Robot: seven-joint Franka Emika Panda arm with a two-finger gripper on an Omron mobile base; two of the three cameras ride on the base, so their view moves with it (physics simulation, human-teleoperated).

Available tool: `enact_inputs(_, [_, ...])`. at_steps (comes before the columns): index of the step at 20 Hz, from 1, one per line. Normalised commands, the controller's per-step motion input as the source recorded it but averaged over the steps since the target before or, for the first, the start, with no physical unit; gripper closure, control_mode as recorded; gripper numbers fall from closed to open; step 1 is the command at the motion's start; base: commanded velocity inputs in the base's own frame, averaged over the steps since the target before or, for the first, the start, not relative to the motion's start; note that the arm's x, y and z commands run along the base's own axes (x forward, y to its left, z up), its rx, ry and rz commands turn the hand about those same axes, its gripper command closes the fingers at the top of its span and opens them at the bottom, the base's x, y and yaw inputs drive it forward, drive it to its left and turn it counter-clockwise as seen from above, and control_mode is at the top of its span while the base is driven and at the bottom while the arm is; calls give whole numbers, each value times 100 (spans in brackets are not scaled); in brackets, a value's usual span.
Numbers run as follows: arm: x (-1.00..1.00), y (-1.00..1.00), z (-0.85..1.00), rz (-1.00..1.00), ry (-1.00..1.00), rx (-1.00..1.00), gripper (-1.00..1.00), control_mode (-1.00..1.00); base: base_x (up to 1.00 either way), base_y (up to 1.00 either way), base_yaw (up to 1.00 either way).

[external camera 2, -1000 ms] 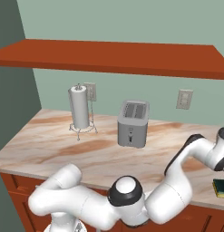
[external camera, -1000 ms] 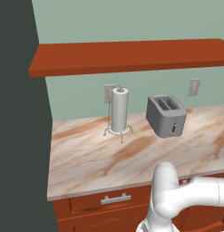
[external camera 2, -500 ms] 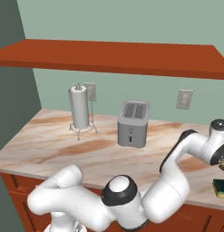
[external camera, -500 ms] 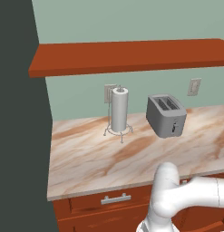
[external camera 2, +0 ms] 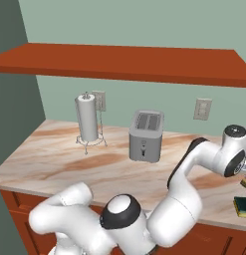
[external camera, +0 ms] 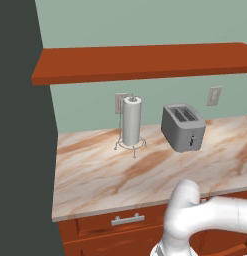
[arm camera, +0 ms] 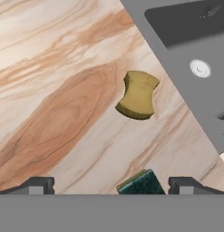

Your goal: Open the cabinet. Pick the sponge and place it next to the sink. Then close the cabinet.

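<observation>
The yellowish, olive-brown sponge (arm camera: 138, 94), a soft block with a pinched waist and rounded corners, lies free on the marbled beige-and-brown stone counter (arm camera: 63, 113) at the centre of the hand view, just beside the slanting rim of the smooth grey sink (arm camera: 177, 54) that fills the upper right; by the look of it, it has been set down where the task wants it. The two-finger gripper (arm camera: 111, 186) sits at the bottom edge with its dark tips spread wide and nothing held between them, which fits a release. A second, dark green scouring pad (arm camera: 140, 183) with a coarser, speckled face pokes up at the bottom centre. In the right base view the white arm reaches to the far right edge. The long red-brown wooden shelf (external camera 2: 124, 62) spans the top there as a flat slab; closing the cabinet seems the step left.
</observation>
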Motion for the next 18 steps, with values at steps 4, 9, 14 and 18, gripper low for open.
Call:
enact_inputs(4, [-28,32,18,7,-1,0,-100,-100,0,0,0])
enact_inputs(9, [-28,35,15,5,-1,0,-100,-100,0,0,0])
enact_inputs(14, [-27,37,13,0,-1,0,-100,-100,0,0,0])
enact_inputs(18, [-21,32,14,0,0,0,-100,-100,0,0,0])
